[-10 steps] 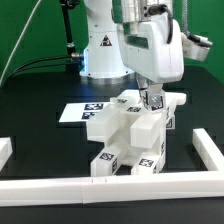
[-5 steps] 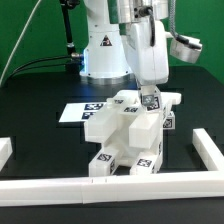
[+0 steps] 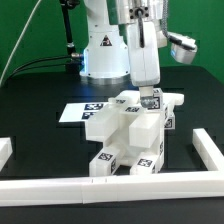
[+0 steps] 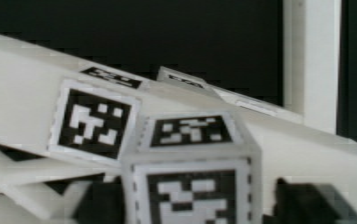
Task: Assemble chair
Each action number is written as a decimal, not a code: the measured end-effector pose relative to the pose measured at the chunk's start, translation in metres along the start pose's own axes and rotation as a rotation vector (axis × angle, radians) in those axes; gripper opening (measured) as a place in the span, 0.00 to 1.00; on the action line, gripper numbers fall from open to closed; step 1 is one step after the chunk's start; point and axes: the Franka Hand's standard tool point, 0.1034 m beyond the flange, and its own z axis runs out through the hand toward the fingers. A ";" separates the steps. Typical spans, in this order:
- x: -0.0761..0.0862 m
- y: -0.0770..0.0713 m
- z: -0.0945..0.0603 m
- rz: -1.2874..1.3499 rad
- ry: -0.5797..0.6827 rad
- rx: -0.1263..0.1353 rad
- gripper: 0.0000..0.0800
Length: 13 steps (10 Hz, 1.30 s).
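The chair [image 3: 125,135] stands part-built in the middle of the black table, a stack of matte-white blocky parts with black-and-white tags. My gripper [image 3: 150,99] reaches straight down onto a small tagged block [image 3: 151,101] at the chair's upper back. In the wrist view that tagged block [image 4: 193,170] stands between my two dark fingers [image 4: 100,205], and my gripper [image 4: 203,202] is open around it. A thin gap shows on at least one side of the block. Behind the block a long white tagged part [image 4: 86,105] of the chair slopes across the view.
The marker board [image 3: 76,112] lies flat on the table behind the chair, toward the exterior view's left. A white border rail [image 3: 100,186] runs along the front, with short pieces at both sides. The robot's white base [image 3: 100,50] stands at the back.
My jaws have spread apart from the small tagged block. The wrist has turned above it, while the gripper stays over the same spot. The chair has shifted slightly.
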 end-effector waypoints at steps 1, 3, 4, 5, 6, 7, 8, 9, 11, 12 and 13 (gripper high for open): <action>-0.001 0.000 0.000 -0.033 0.000 0.000 0.73; -0.005 0.000 -0.001 -0.411 -0.003 0.002 0.80; -0.011 0.003 0.000 -0.545 -0.008 -0.001 0.81; -0.014 0.004 0.001 -0.633 -0.012 -0.003 0.81; -0.012 0.004 0.001 -0.714 -0.011 -0.002 0.81; -0.012 0.004 0.002 -0.742 -0.011 -0.002 0.81; -0.012 0.004 0.002 -0.841 -0.009 -0.003 0.81; -0.011 0.001 0.002 -1.070 0.014 -0.017 0.81; -0.008 0.002 0.007 -1.310 0.023 -0.037 0.81; -0.008 0.002 0.007 -1.299 0.023 -0.036 0.81; -0.008 0.002 0.007 -1.270 0.023 -0.037 0.68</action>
